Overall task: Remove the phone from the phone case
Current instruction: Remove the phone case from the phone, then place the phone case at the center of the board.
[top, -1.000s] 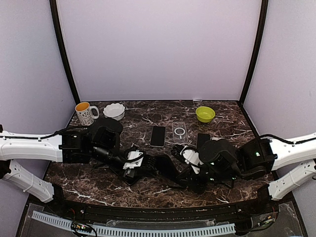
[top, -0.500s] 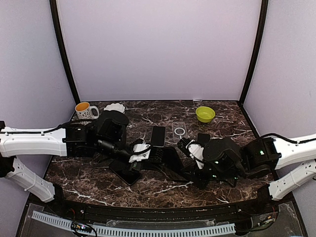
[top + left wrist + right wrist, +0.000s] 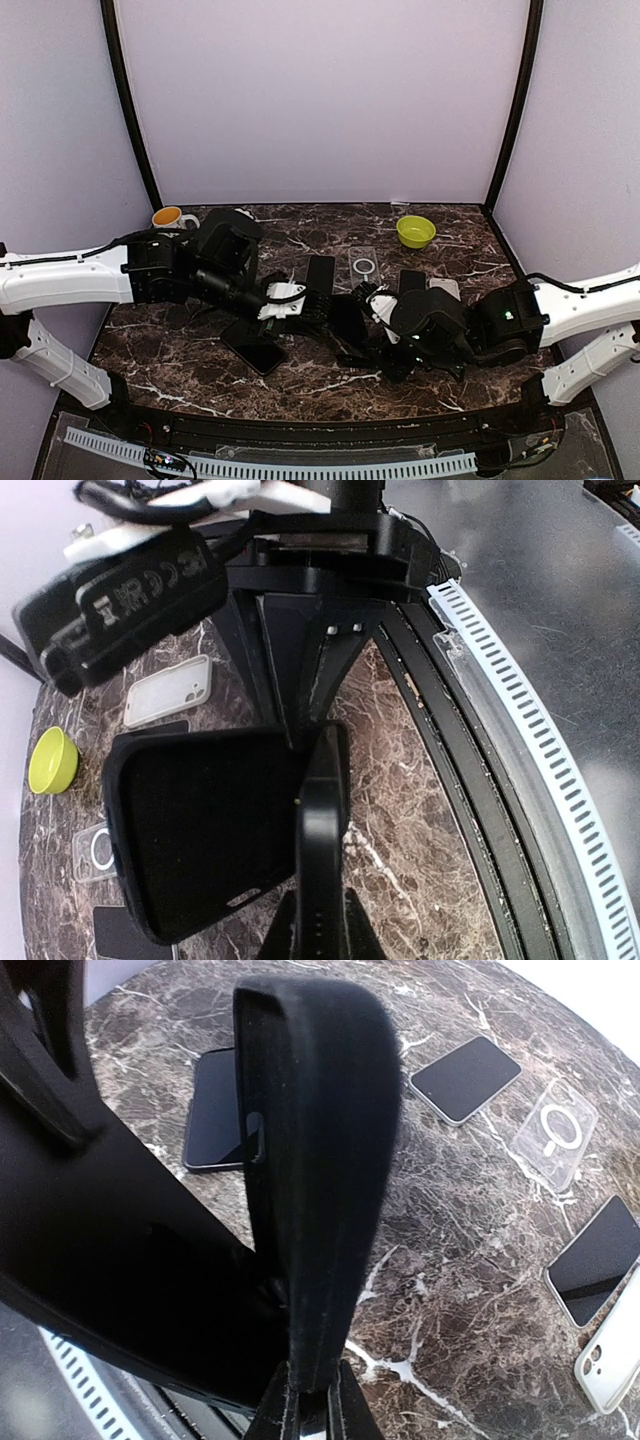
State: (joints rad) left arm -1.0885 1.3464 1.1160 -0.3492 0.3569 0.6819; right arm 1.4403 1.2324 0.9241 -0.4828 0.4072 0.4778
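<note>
- black case point(image 3: 348, 318) is held up off the bench point(image 3: 470, 255), about mid-bench, between the tips of the two arms
- left jaws are clenched on one edge of the black case
- in the left wrist view a dark edge rises from between the fingertips, and the broad dark face is to its left
- right jaws are clenched on the case too; in the right wrist view it is edge-on, rising from between the fingers
- phone: cannot tell whether it sits in the black case, only a flat dark face shows inside the rim
- left arm point(image 3: 60, 285) reaches in from the left and right arm point(image 3: 590, 305) from the right, with their tips close together at the case
- back phone point(image 3: 320, 272) lies flat on the bench just behind the held case
- clear case point(image 3: 364, 262), with a ring mark, is just right of the back phone
- right phone point(image 3: 411, 280) lies flat further right, with a white case point(image 3: 445, 288) just beside it, partly hidden by the right arm
- front phone point(image 3: 258, 350) lies flat near the front, under the left arm's wrist
- green bowl point(image 3: 415, 231) is back right, apart from the rest
- mug point(image 3: 168, 216) is back left, partly behind the left arm
</note>
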